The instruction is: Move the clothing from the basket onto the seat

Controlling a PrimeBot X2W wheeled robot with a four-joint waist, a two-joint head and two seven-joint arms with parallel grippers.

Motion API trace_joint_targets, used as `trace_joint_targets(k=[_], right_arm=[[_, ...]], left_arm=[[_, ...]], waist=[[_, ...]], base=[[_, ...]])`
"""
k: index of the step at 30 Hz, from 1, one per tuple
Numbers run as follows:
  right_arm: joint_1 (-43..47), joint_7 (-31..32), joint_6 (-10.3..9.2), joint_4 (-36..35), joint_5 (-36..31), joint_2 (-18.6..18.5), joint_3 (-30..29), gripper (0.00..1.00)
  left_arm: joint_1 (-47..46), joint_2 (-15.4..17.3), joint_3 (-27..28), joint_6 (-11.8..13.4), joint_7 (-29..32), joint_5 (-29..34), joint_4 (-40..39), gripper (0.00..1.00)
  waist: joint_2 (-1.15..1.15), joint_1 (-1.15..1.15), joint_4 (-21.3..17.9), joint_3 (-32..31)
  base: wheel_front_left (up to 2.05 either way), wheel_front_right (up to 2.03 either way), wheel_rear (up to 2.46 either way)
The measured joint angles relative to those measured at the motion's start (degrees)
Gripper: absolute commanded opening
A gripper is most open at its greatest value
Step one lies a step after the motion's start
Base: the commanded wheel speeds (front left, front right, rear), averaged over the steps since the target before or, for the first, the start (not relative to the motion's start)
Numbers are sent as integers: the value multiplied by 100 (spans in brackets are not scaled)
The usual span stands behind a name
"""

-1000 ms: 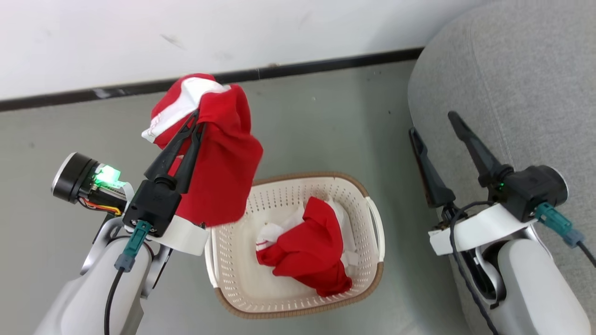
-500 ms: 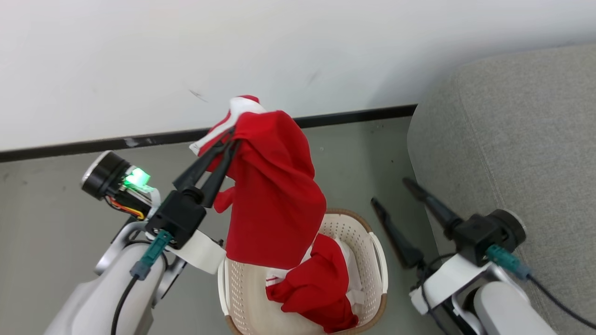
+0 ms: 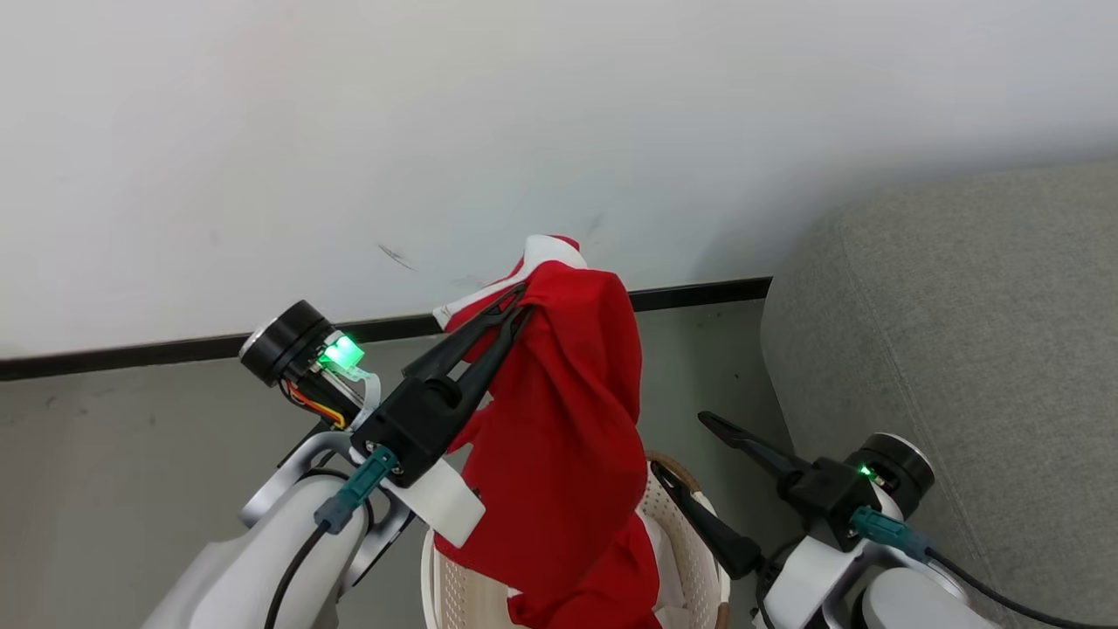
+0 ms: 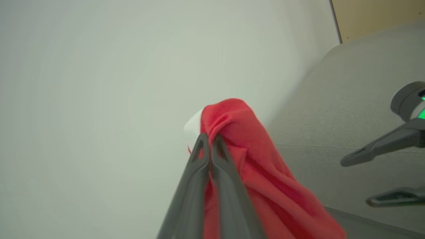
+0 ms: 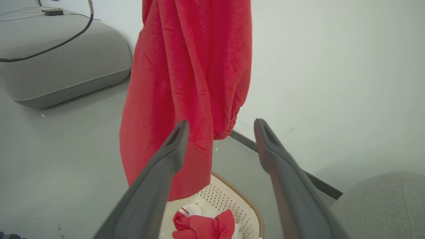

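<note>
My left gripper (image 3: 520, 297) is shut on the top of a red garment with white trim (image 3: 568, 419), one piece of the clothing. It hangs full length above the cream perforated basket (image 3: 441, 590). The left wrist view shows the closed fingertips (image 4: 209, 136) pinching the cloth (image 4: 252, 156). A second red-and-white garment (image 5: 202, 227) lies crumpled in the basket (image 5: 232, 199). My right gripper (image 3: 679, 444) is open and holds nothing, between basket and seat, its fingers pointing towards the hanging garment (image 5: 186, 73). The grey-green seat (image 3: 961, 332) is on the right.
A white wall with a black skirting strip (image 3: 175, 349) stands close behind the basket. The floor is grey. In the right wrist view a second grey cushion block (image 5: 66, 66) with a black cable on it lies farther off.
The head view has tilted up, so the basket has dropped to the bottom edge. My left gripper has lifted the garment higher and rightward over the basket. The right gripper stays open.
</note>
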Motion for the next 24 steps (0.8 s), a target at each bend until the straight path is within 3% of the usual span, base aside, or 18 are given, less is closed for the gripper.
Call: trace_joint_targets(k=[14, 24], right_arm=[[-559, 0, 0, 512, 435, -44, 1100, 100], [-1035, 0, 0, 937, 486, -30, 1255, 100]], left_arm=[[5, -210, -304, -120, 347, -160, -238, 0], [8, -250, -397, -123, 545, -200, -358, 0]], waist=[[0, 0, 128, -475], [0, 0, 336, -617]], base=[[0, 0, 0], [0, 0, 0]])
